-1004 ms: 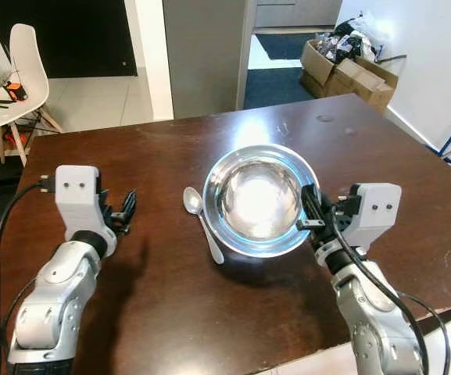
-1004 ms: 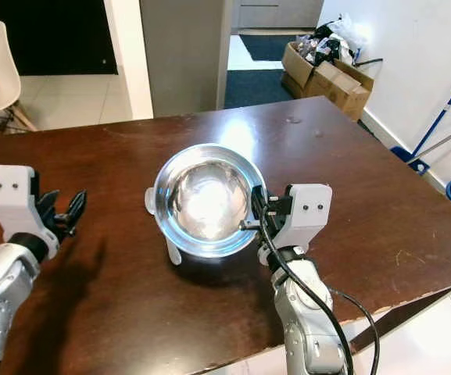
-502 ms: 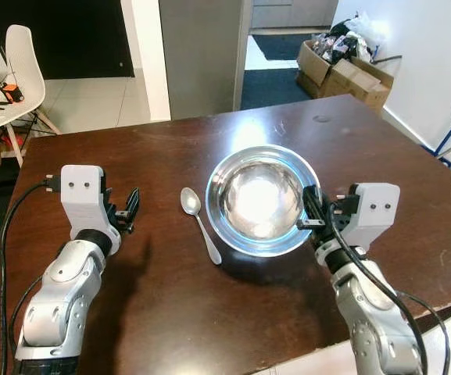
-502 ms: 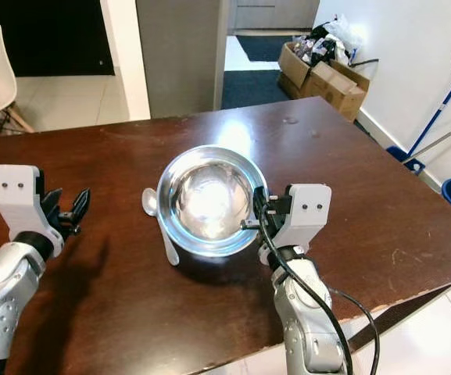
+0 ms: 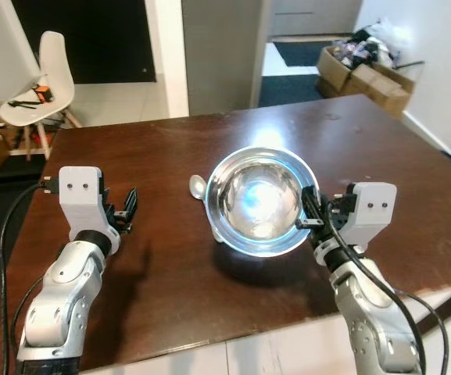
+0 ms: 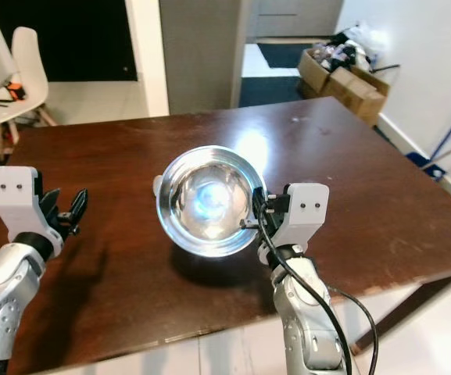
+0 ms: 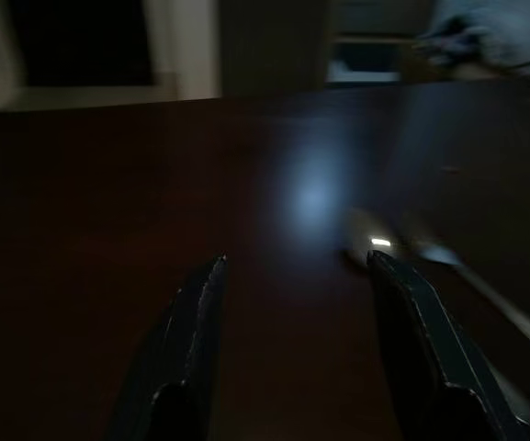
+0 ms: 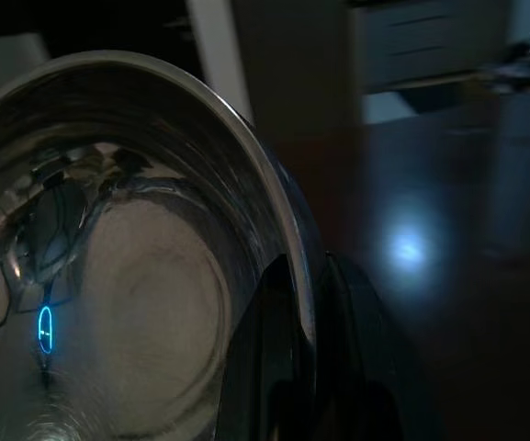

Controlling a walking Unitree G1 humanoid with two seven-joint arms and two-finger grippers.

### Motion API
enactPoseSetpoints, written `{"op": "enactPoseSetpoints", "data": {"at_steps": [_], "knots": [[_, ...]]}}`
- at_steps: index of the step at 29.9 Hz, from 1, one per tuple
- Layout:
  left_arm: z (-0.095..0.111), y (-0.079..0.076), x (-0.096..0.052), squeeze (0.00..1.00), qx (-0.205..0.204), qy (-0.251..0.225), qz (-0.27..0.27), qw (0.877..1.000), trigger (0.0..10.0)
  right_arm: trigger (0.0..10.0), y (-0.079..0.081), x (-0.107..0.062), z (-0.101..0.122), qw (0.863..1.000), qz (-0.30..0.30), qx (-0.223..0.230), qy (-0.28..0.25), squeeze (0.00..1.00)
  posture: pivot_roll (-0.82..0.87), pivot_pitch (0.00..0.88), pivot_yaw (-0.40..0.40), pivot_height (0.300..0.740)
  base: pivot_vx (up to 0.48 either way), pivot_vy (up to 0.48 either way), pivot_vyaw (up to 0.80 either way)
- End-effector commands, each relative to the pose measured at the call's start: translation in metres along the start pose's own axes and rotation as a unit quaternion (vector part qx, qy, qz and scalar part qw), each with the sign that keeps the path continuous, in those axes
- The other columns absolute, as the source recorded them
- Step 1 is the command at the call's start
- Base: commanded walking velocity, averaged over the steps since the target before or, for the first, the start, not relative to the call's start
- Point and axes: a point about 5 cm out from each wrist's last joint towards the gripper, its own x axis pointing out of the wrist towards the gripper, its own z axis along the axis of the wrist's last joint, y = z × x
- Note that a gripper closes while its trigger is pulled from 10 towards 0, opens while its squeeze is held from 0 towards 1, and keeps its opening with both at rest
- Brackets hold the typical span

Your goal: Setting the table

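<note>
— Where's the bowl?

— I see the shiny round steel bowl above the middle of the dark brown wooden table, its shadow on the wood beneath. My right gripper pinches its right rim, one black finger inside and one outside.

— And the spoon?

— The small silver metal spoon lies on the table just left of the bowl, its handle hidden under the bowl.

— Your other arm?

— My left gripper hangs over the table's left side, fingers spread apart, nothing between them. Far left, a white plastic chair stands on the floor; far right, brown cardboard boxes.
</note>
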Motion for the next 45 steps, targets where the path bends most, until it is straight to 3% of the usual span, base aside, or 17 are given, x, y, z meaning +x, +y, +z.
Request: {"op": "enactPoseSetpoints", "data": {"at_steps": [1,34,45], "knots": [[-0.007,0.0052,-0.0024,0.0,0.006,0.013,0.01,1.0,10.0,10.0,0.0032,0.0006,0.0016,1.0,0.004,0.003,-0.007,0.0,-0.08,0.005,0.067,0.74,-0.33,0.0,0.0],[-0.0083,0.002,-0.0024,0.0,0.004,0.014,0.005,1.0,10.0,10.0,0.0025,0.0013,-0.0018,1.0,0.001,0.008,-0.003,0.0,-0.08,0.0,0.07,0.74,-0.329,0.0,0.0],[-0.0085,-0.0018,-0.0022,0.0,-0.005,0.015,-0.006,1.0,10.0,10.0,0.0013,0.0017,-0.0022,1.0,-0.003,0.009,-0.002,0.0,-0.08,0.0,0.07,0.74,0.0,0.0,0.0]]}}
